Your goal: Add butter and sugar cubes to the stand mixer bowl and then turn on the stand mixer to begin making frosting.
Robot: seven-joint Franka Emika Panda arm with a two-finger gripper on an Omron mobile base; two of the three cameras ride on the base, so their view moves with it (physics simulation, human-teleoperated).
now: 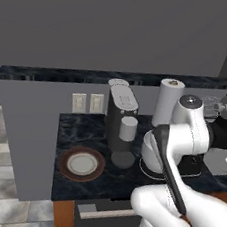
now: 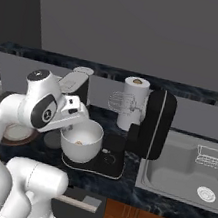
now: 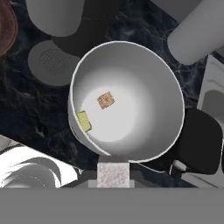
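Taking the stand mixer bowl (image 3: 131, 103) as the landmark, the nearest thing is a whitish sugar cube (image 3: 113, 174) pinched between the closed fingers of the gripper (image 3: 113, 177), held just outside the bowl's near rim in the hand view, but in fact over its hollow, just inside the rim. Inside the bowl lie a tan sugar cube (image 3: 105, 100) near the middle and the butter (image 3: 84, 121), a small yellow piece against the inner wall. The bowl sits on the flat base of the black stand mixer (image 2: 154, 124), whose whisk (image 2: 118, 103) hangs raised behind and above the bowl. Past the bowl's left side stand the grey coffee machine (image 1: 121, 116) with its round spout (image 1: 128, 128), and farther left a brown-rimmed plate (image 1: 81, 164) on the dark table (image 1: 78, 131). Beyond the bowl rises a paper towel roll (image 2: 133, 102); to the mixer's right lies the sink (image 2: 191, 171).

The risk, as I judge it: if released here, the cube may strike the rim and bounce onto the mixer base or table. The hand should reach farther over the hollow first. The raised whisk also crowds the approach.
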